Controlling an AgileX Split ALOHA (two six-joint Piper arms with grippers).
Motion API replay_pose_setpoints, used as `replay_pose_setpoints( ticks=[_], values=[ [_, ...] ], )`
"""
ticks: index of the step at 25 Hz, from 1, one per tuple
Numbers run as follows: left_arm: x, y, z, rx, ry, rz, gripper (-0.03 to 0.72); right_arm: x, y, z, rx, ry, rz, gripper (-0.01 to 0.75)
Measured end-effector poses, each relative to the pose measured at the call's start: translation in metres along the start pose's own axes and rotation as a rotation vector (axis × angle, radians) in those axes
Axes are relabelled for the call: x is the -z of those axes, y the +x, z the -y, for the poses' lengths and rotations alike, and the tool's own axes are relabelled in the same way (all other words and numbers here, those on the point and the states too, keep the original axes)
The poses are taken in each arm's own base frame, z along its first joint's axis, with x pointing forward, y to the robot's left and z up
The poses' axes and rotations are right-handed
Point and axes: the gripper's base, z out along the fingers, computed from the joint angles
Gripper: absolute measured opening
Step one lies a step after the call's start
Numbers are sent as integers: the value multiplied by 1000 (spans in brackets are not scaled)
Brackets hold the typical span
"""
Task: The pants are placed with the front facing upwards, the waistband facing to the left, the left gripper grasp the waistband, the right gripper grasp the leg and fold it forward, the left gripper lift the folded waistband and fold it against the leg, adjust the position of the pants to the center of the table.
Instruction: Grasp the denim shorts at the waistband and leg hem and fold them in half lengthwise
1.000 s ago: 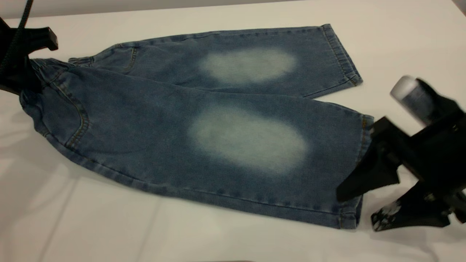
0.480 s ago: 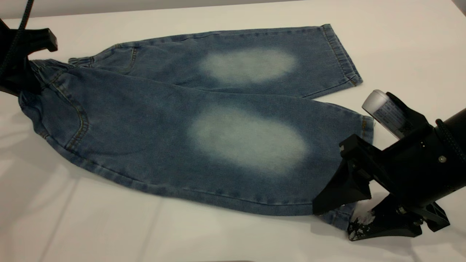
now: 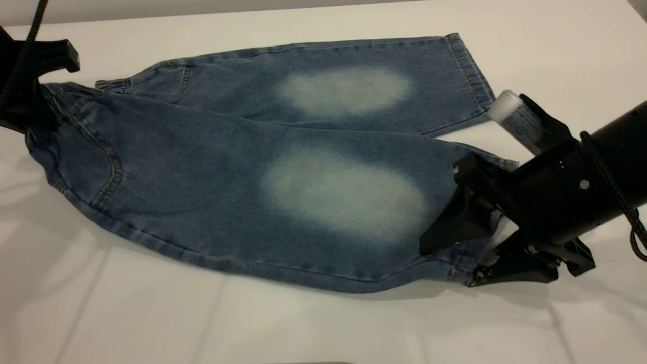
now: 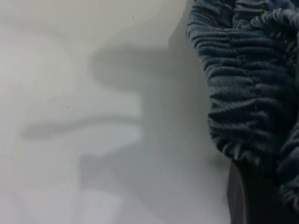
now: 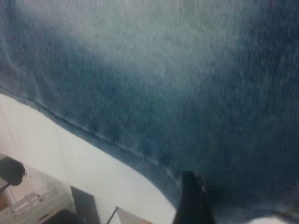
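Observation:
The pants [image 3: 227, 167] lie front up on the white table [image 3: 151, 313], legs pointing right. Their gathered waistband [image 3: 65, 93] is at the far left, where my left gripper [image 3: 30, 108] is shut on it. In the left wrist view the ruched waistband [image 4: 238, 93] presses against one black finger [image 4: 245, 196]. My right gripper [image 3: 447, 265] is open at the hem of the near leg [image 3: 343, 197]. Its upper jaw is over the denim, the lower one at table level beside the cuff [image 3: 457, 270]. The right wrist view shows the leg [image 5: 163, 84] close up and one fingertip [image 5: 191, 200].
The far leg [image 3: 343, 91] lies flat behind the near one, its cuff close to the right arm's white labelled cylinder [image 3: 515, 121]. Bare table [image 3: 303, 328] extends in front of the pants. Dark objects [image 5: 28, 196] show beyond the table edge in the right wrist view.
My right gripper has moved left and away from the front edge, its jaws now around the near leg's hem, which has bunched slightly. The left gripper and waistband have not moved.

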Motion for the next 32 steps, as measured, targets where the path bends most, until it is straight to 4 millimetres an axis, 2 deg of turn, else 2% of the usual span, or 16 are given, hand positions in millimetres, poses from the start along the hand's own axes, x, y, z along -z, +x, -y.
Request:
replay_pose_setpoints(
  ticks=[3,8,10,15,21,27,32],
  values=[
    [0,0,0,0,0,0,89,0,-1,2,1,21,8,351],
    [0,0,0,0,0,0,89,0,-2,6,0,57,17,94],
    [0,0,0,0,-1,-1,89,-1,-1,6,2,57,12,43],
    [0,2,-1,-6,-10,-17,89,-1,0,-3,31,-53,-16,34],
    [9,6,-5,-28,-53,-81,89,16,-11,-23,3,-386,-39,34],
    [37,0,-2,-6,-25,-55,89,34,-45,-30,-77,-502,20,34],
    [51,-7,5,87,42,-22,89,44,-82,-55,-67,-563,66,34]
  ],
)
